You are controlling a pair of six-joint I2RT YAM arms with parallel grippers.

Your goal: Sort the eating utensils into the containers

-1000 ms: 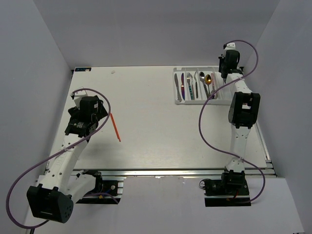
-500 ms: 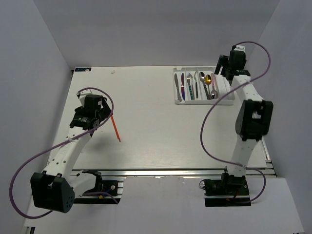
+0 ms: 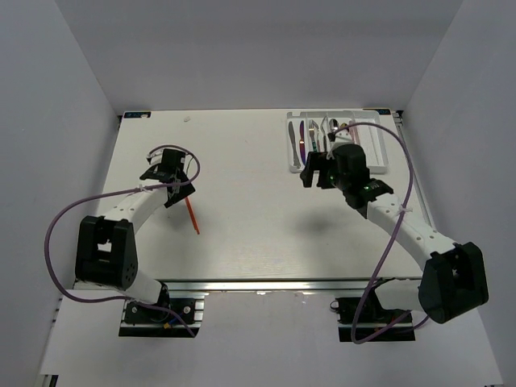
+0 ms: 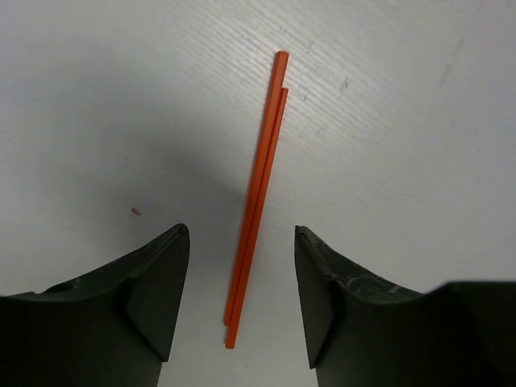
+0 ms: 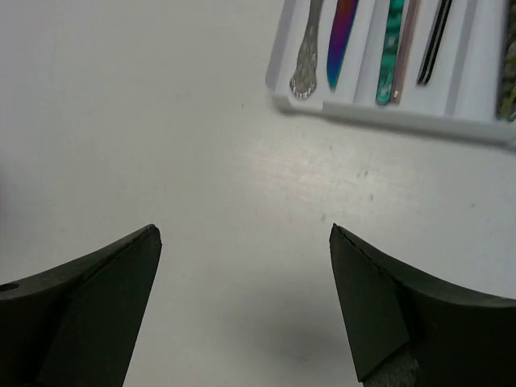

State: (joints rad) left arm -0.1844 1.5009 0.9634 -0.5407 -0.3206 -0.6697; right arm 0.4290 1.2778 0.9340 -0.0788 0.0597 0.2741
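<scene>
The pair of orange chopsticks (image 4: 258,193) is found flat on the table (image 4: 419,161), side by side and touching, well apart from the white tray (image 5: 403,113) in which the other utensils (image 5: 343,32) are laid. The left gripper (image 4: 240,242) is only partly open and empty, its jaws straddling the pair's near end. For a clean pick, descent should be kept centred and both sticks caught together. The right gripper (image 5: 242,234) is spread and likewise empty, just before the tray.
</scene>
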